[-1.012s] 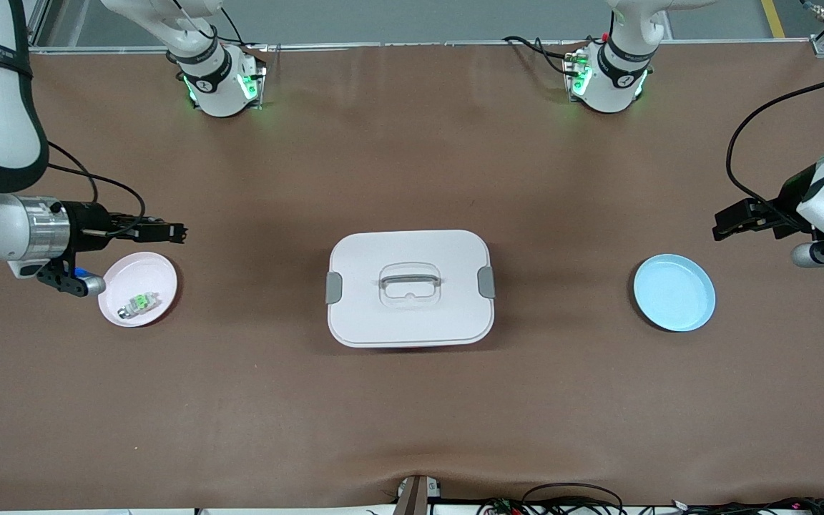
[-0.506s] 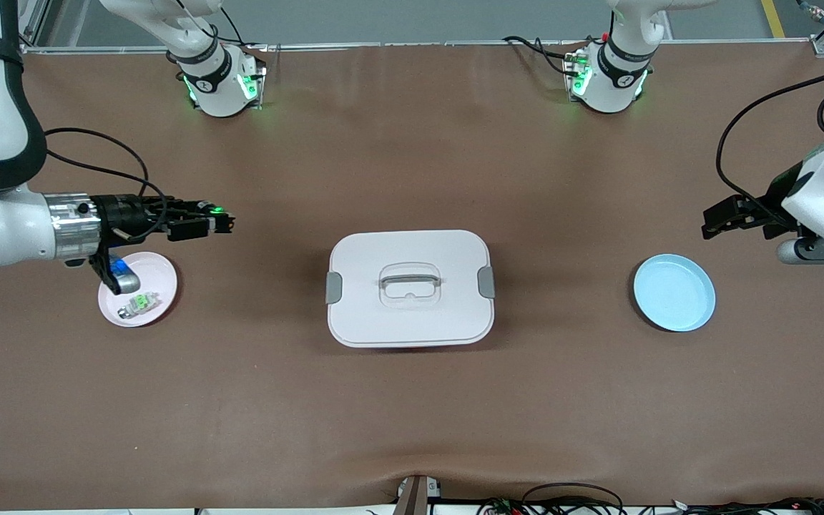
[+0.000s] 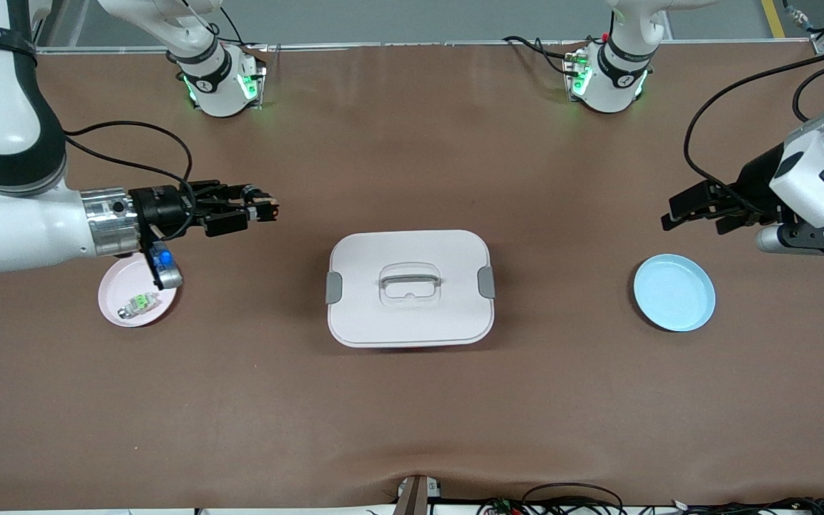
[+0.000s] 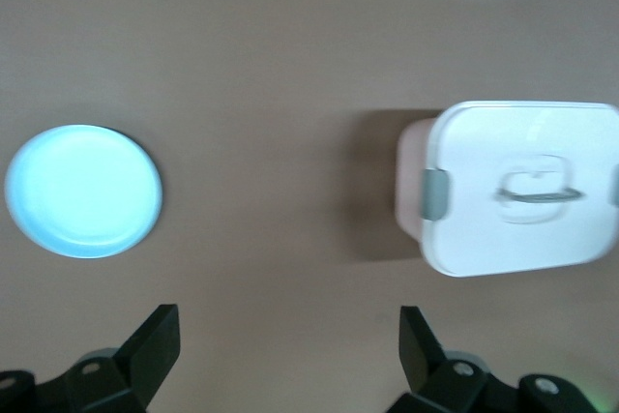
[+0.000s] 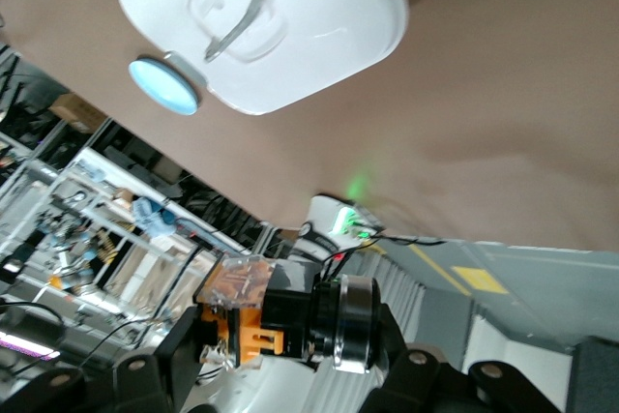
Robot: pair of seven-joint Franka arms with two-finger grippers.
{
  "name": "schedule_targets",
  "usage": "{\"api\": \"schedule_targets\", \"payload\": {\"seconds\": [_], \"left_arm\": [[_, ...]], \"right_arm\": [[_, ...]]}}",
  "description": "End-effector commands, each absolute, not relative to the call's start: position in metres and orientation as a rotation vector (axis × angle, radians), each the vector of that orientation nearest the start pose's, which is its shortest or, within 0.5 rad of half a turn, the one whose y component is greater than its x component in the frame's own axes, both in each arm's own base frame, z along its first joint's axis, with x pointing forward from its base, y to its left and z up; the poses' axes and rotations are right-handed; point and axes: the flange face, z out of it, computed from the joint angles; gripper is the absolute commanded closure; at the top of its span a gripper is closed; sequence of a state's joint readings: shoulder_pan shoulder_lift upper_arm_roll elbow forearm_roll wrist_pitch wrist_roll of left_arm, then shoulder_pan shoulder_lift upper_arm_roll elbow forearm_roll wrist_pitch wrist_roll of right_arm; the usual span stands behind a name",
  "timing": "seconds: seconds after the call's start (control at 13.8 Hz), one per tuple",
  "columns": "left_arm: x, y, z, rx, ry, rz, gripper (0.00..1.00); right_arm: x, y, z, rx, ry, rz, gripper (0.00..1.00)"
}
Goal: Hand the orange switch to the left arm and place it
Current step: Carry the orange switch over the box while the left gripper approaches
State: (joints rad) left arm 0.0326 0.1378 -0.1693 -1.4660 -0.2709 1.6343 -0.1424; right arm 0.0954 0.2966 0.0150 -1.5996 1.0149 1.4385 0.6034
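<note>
The right pincer [image 3: 269,211], pinching the orange switch [image 5: 253,311], hangs over the counter [image 3: 412,400] between the pink plate [image 3: 115,304] and the box [image 3: 409,287]. The left pincer [image 3: 677,212] hangs spread above the blue plate [image 3: 674,292]. Carry step; next, I judge, a handover clear of the box.

We are holding our right gripper [image 3: 263,209] up over the tabletop [image 3: 412,400] toward the right arm's end, forearm lying level, its jaws clamped on the orange switch [image 5: 253,321]. Our left gripper [image 3: 673,213] is hanging over the left arm's end, wrist angled down, its fingers [image 4: 155,343] spread wide with nothing between them.
</note>
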Motion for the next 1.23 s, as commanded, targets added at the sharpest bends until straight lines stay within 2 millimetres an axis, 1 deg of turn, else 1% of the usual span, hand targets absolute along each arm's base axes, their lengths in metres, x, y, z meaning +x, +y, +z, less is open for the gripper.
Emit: {"api": "schedule_targets", "payload": {"seconds": [0.0,0.07,0.22,0.29,0.51,0.58,0.72,0.87,1.01,1.16], "left_arm": [[0.593,-0.112,0.615,-3.55,-0.075,0.035,0.0],[0.593,-0.116,0.615,-3.575,-0.087,0.049,0.0],[0.59,-0.14,0.613,-3.61,-0.115,0.108,0.0],[0.587,-0.153,0.614,-3.611,-0.132,0.129,0.0],[0.576,-0.2,0.625,-3.608,-0.222,0.149,0.0],[0.574,-0.208,0.626,-3.605,-0.274,0.153,0.0],[0.566,-0.232,0.63,-3.595,-0.338,0.174,0.0],[0.562,-0.249,0.634,-3.596,-0.439,0.163,0.0],[0.557,-0.275,0.633,-3.609,-0.413,0.138,0.0],[0.554,-0.294,0.634,-3.634,-0.379,0.079,0.0]], "right_arm": [[0.602,0.178,0.491,-1.972,0.692,0.953,0.86],[0.603,0.183,0.491,-1.944,0.704,0.964,0.86],[0.605,0.2,0.492,-1.917,0.754,0.963,0.86],[0.605,0.212,0.495,-1.899,0.784,0.961,0.86],[0.604,0.259,0.497,-1.841,0.912,0.939,0.86],[0.603,0.273,0.498,-1.822,0.957,0.926,0.86],[0.601,0.293,0.501,-1.772,1.038,0.925,0.86],[0.599,0.306,0.502,-1.729,1.087,0.936,0.86],[0.597,0.319,0.503,-1.701,1.15,0.929,0.86],[0.59,0.343,0.504,-1.677,1.214,0.917,0.86]]}}
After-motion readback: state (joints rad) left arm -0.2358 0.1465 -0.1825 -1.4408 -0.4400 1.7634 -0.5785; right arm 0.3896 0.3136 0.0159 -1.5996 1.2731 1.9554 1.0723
